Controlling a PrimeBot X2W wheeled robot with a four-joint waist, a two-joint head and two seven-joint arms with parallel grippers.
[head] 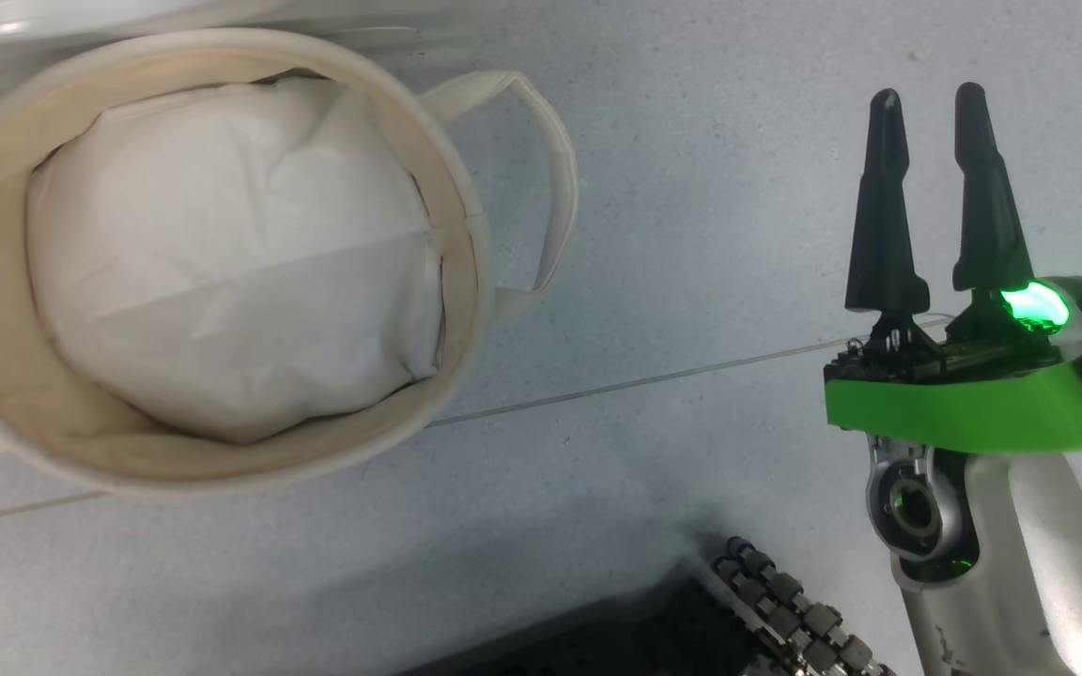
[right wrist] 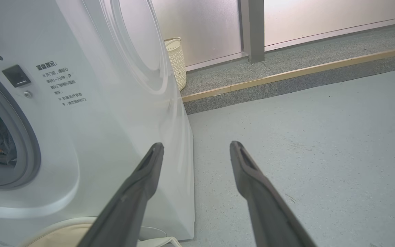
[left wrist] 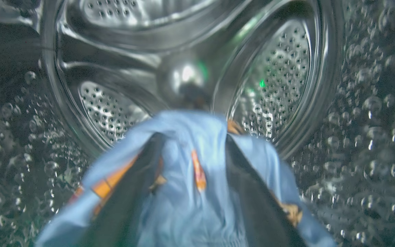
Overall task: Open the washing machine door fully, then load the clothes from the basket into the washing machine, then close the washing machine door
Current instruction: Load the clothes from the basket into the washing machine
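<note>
A: Where the left gripper (left wrist: 192,137) sits inside the steel drum (left wrist: 276,79), what surrounds it?
B: Perforated, dimpled steel all round; its fingers (left wrist: 129,206) stand apart, a soft blue garment (left wrist: 183,192) with orange motifs draped across them.
A: The right gripper (head: 926,94)?
B: Spread, holding nothing, over speckled grey floor (head: 691,235); left of it, the round canvas basket (head: 466,244) holds a crumpled white liner sheet (head: 222,253).

Wide-spread right gripper (right wrist: 196,145) above grey floor (right wrist: 303,137), just beside washer (right wrist: 81,137) corner; grey-ringed drum mouth (right wrist: 29,151) far left, printed text (right wrist: 60,84) beside it; basket (right wrist: 57,236) rim at washer's foot; woven hamper (right wrist: 177,58) against far wall
</note>
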